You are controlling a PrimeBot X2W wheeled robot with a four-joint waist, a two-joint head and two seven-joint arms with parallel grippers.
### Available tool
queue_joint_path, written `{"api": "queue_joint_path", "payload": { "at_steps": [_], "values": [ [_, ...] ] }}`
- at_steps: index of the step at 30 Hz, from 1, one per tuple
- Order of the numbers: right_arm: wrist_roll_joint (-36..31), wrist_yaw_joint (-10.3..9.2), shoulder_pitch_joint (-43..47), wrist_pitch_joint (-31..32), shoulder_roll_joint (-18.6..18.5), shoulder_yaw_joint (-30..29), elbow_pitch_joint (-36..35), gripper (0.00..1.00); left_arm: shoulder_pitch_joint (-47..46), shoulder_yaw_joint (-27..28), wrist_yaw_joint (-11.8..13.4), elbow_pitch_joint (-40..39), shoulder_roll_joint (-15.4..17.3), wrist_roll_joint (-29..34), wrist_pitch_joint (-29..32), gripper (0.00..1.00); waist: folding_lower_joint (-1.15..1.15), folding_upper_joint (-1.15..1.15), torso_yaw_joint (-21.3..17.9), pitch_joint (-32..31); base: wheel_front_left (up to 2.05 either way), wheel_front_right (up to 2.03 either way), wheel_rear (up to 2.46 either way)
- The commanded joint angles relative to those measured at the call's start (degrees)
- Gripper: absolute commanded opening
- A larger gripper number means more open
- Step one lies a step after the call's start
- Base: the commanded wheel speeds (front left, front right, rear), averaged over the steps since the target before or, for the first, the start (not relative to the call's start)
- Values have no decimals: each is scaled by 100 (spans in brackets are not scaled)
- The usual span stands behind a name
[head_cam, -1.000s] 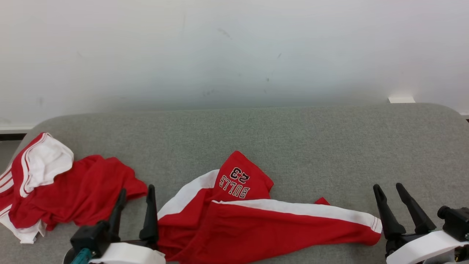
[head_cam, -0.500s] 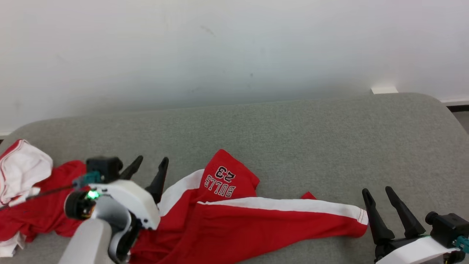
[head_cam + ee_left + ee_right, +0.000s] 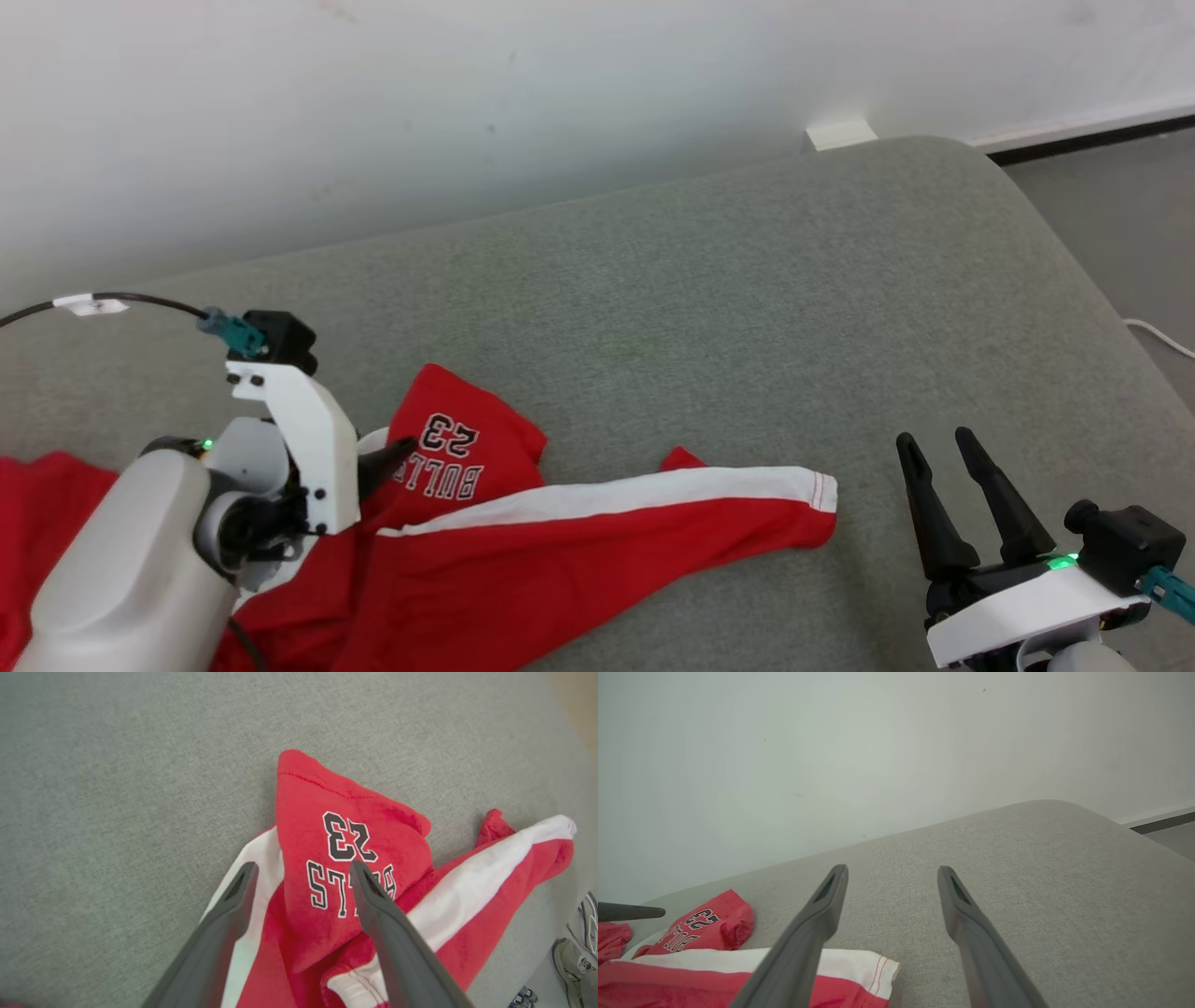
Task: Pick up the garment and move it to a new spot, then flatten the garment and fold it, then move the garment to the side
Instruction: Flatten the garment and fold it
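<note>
Grey surface (image 3: 709, 308) holds crumpled red-and-white garment (image 3: 560, 560); left gripper (image 3: 303, 865) and right gripper (image 3: 934, 436) spread, empty.

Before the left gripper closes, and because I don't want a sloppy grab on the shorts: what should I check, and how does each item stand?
1. Left gripper open: ok.
2. Its fingers straddle the BULLS 23 flap of the red shorts: ok.
3. Contact with the fabric: cannot tell.
4. Right gripper open, apart from the shorts: ok.
5. Shorts lying flat: not ok, flap folded over.
6. Bare grey cushion for a new spot: ok.
</note>
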Motion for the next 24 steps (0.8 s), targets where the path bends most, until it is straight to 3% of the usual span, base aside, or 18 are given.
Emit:
{"api": "queue_joint_path", "payload": {
  "at_steps": [1,9,14,15,16,17,18,24],
  "values": [
    [-16,-8,-57,-16,7,-22,-21,100,-100,-56,-13,73,123,-72,90,100,0,0,-253,199,0,0,0],
    [-11,-8,-122,-18,117,-6,11,100,-485,-514,-6,828,391,-269,289,100,0,0,-565,400,0,0,0],
    [27,-8,-175,-19,120,77,101,100,-482,-863,-8,1239,311,-621,847,100,0,0,-607,438,0,0,0],
    [19,-8,-198,-19,113,87,118,100,-494,-935,-8,1246,325,-658,921,78,0,0,-608,444,0,0,0],
    [13,-8,-215,-18,110,90,132,100,-523,-1009,-8,1219,342,-698,919,36,0,0,-602,451,0,0,0],
    [9,-8,-219,-19,114,87,139,100,-566,-1061,-8,1168,352,-735,888,9,0,0,-592,454,0,0,0],
    [5,-8,-214,-18,119,82,146,100,-605,-1117,-9,1130,358,-791,859,0,0,0,-581,451,0,0,0],
    [-20,-8,-222,-19,123,93,176,100,-900,-1386,-8,812,500,-1037,498,0,0,0,-529,365,0,0,0]
  ]
}}
